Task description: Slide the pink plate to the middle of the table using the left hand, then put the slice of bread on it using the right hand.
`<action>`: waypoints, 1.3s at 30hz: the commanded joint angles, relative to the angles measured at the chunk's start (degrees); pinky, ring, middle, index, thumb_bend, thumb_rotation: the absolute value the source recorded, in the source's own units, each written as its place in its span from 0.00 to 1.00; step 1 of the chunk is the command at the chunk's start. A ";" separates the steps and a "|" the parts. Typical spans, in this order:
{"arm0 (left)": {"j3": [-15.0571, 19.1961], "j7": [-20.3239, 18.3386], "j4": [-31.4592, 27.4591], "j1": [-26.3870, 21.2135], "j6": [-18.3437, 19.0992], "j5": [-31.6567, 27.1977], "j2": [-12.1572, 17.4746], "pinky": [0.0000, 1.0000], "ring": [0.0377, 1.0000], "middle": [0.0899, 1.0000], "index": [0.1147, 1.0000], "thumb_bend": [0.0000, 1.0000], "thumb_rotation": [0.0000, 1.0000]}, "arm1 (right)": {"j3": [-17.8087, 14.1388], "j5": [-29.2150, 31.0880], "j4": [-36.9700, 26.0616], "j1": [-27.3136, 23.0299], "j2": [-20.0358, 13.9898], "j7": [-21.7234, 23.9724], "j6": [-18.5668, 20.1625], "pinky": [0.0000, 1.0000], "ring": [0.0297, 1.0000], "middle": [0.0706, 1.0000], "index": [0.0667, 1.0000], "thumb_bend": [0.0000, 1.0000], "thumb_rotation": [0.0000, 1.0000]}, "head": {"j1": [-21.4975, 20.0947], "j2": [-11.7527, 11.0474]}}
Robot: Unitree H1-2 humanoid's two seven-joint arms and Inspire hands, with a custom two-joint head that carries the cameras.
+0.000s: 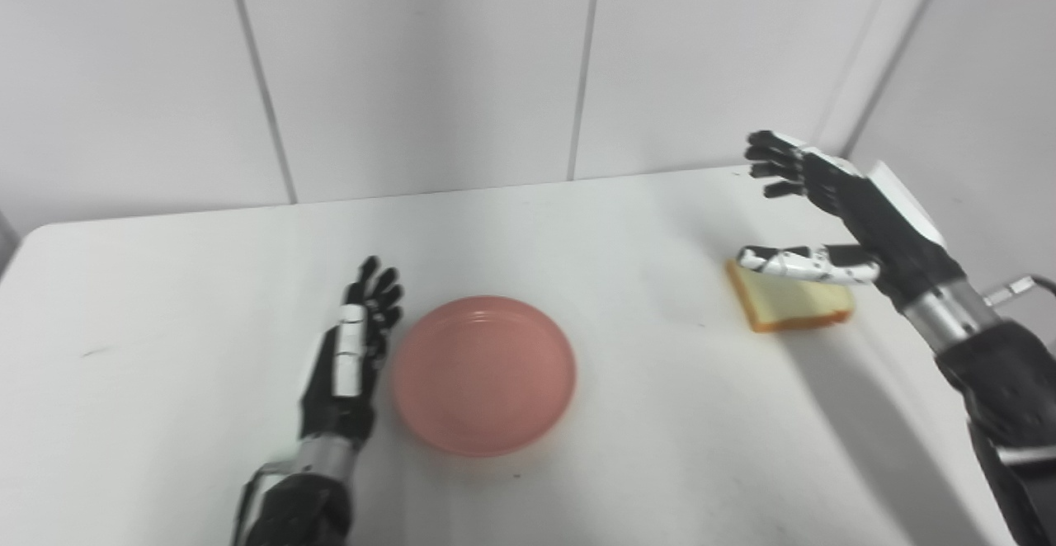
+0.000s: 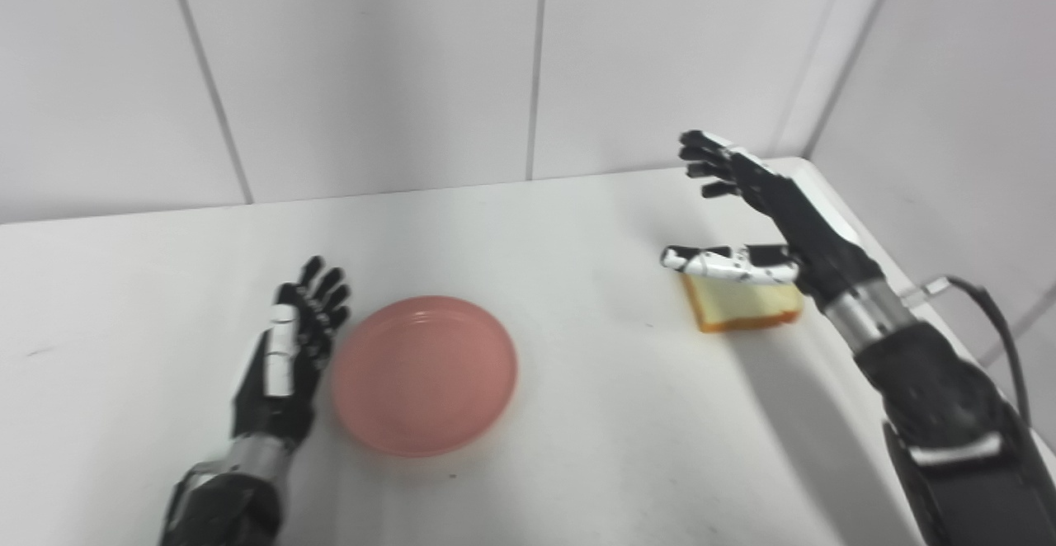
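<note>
— How is the pink plate finished?
— Smooth, faintly glossy, ceramic-like. The bench is seen as matt white.
— And the bread slice?
— Soft, porous crumb edged by browned crust.

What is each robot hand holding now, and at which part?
Nothing is held. The left robot hand is open beside the pink plate. The right robot hand is open above the bread slice, not yet closed on it.
</note>
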 commanded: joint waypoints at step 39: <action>0.90 -1.67 0.37 -1.43 -2.08 -0.65 0.76 0.98 0.95 0.95 0.96 0.65 1.00 | 11.27 -13.64 20.97 -14.89 -14.17 13.91 -5.15 0.91 0.96 0.94 0.89 0.96 0.28 | -1.60 -2.15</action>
